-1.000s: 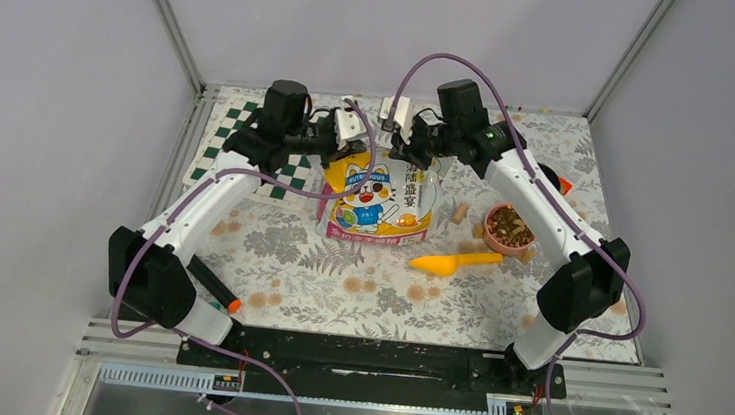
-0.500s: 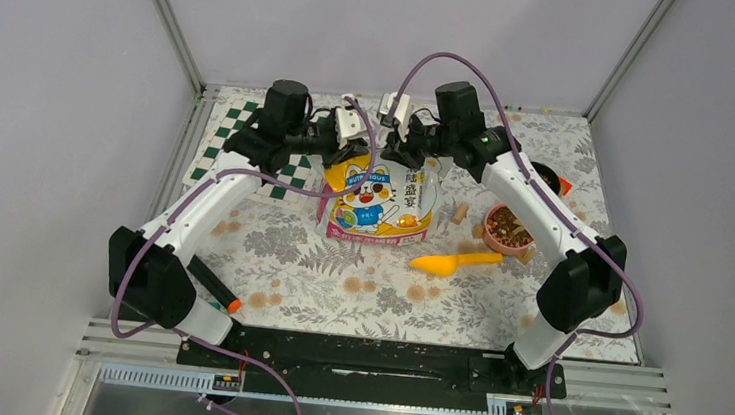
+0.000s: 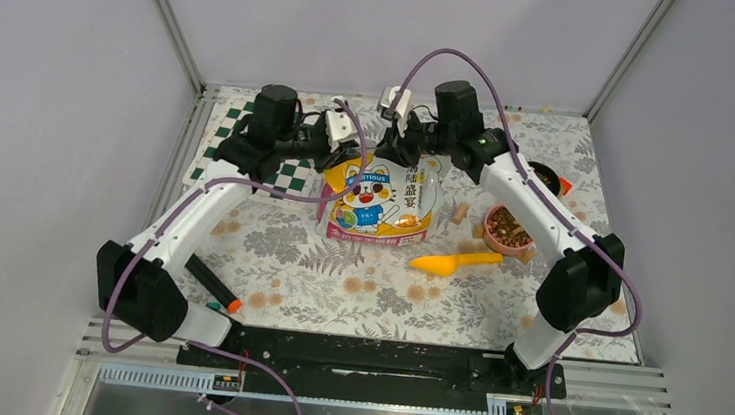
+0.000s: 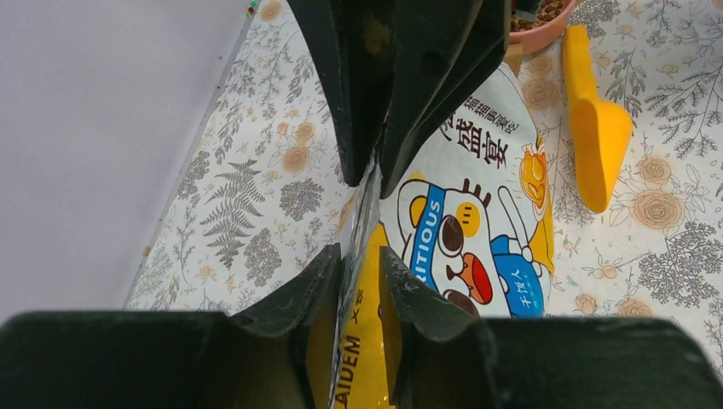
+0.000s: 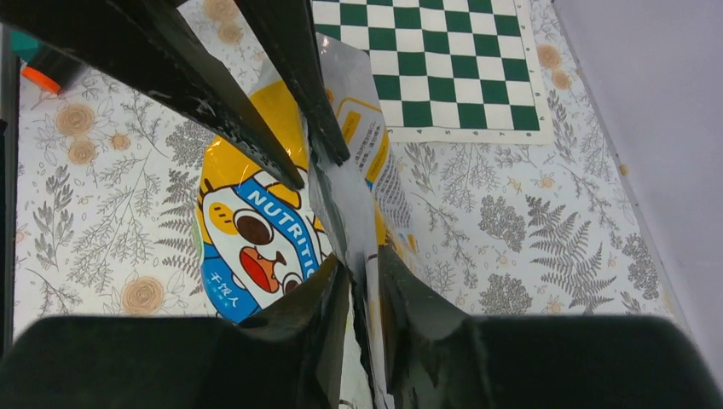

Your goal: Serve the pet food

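The glossy yellow pet food bag point(image 3: 380, 205) with a cartoon white cat stands at mid-table, its top edge between the fingers of both grippers. My left gripper point(image 3: 351, 153) is partly open around the bag's top left edge; in the left wrist view point(image 4: 360, 256) the film sits between the fingers. My right gripper point(image 3: 400, 153) is partly open around the top right edge, as the right wrist view point(image 5: 358, 268) shows. A pink bowl point(image 3: 509, 229) holds brown kibble to the right of the bag. A yellow scoop point(image 3: 454, 263) lies in front of the bowl.
A green-and-white chessboard mat point(image 3: 233, 148) lies at the back left under my left arm. A black marker with an orange cap point(image 3: 213, 287) lies at the front left. Tan cork-like pieces point(image 3: 460, 213) lie beside the bowl. A dark object point(image 3: 551, 177) sits at the back right.
My left arm has shifted left and my right gripper a little left, both now partly open around the bag's top. The bag's top has stayed about where it was.
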### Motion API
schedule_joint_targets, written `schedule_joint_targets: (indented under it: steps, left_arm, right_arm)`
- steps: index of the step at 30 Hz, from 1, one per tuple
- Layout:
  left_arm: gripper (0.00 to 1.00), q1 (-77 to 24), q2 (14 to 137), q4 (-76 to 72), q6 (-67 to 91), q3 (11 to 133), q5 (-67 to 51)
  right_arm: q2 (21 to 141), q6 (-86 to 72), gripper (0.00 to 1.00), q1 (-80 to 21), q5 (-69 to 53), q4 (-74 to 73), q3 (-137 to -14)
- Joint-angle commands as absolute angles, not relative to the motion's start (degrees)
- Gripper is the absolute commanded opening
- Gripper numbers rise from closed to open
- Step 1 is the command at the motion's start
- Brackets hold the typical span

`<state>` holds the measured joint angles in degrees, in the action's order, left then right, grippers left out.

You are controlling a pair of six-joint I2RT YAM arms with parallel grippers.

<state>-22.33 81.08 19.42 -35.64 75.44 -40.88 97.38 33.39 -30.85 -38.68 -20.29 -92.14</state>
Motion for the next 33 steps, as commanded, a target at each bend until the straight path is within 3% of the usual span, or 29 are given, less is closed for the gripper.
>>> schedule_joint_targets:
  steps: [1, 4, 6, 13, 16, 18, 21, 25, 28, 33]
  left_arm:
    - [0.24, -20.33, 76.9, 17.93, -34.37, 74.15, -40.74]
    - [0.25, -18.76, 75.64, 17.95, -34.37, 73.06, -40.87]
    - [0.25, -17.7, 74.81, 18.29, -34.44, 72.63, -41.0]
    - [0.31, -13.8, 73.0, 20.96, -35.03, 71.73, -41.98]
    - [0.33, -13.2, 73.16, 22.31, -35.79, 71.58, -41.39]
    - [0.34, -13.09, 73.6, 23.34, -36.51, 71.68, -41.17]
    - [0.34, -13.09, 74.76, 23.55, -36.61, 72.14, -41.2]
    - [0.34, -13.09, 76.46, 24.05, -36.72, 73.24, -42.45]
    - [0.34, -13.05, 77.02, 24.49, -37.6, 73.26, -42.86]
    - [0.32, -13.1, 77.21, 24.61, -38.84, 72.72, -42.33]
  right_arm:
    - [98.11, 30.23, 0.27, -31.7, -41.33, -14.19, -92.66]
    - [99.01, 29.47, 0.17, -31.8, -41.24, -13.63, -93.42]
    - [99.51, 29.69, 0.01, -31.86, -41.23, -14.14, -93.87]
    - [99.2, 30.76, 0.02, -32.01, -40.81, -16.32, -94.03]
    - [98.96, 31.44, 0.24, -32.84, -39.27, -16.29, -93.96]
    - [99.27, 31.99, 0.3, -33.51, -38.37, -16.26, -94.18]
    - [100.27, 32.77, 0.31, -34.51, -36.91, -16.33, -94.91]
    - [101.68, 33.77, 0.25, -35.59, -35.44, -17.28, -96.53]
    - [102.27, 34.98, 0.02, -36.06, -33.91, -18.54, -97.43]
    - [101.48, 35.53, 0.0, -36.25, -33.75, -19.09, -97.27]
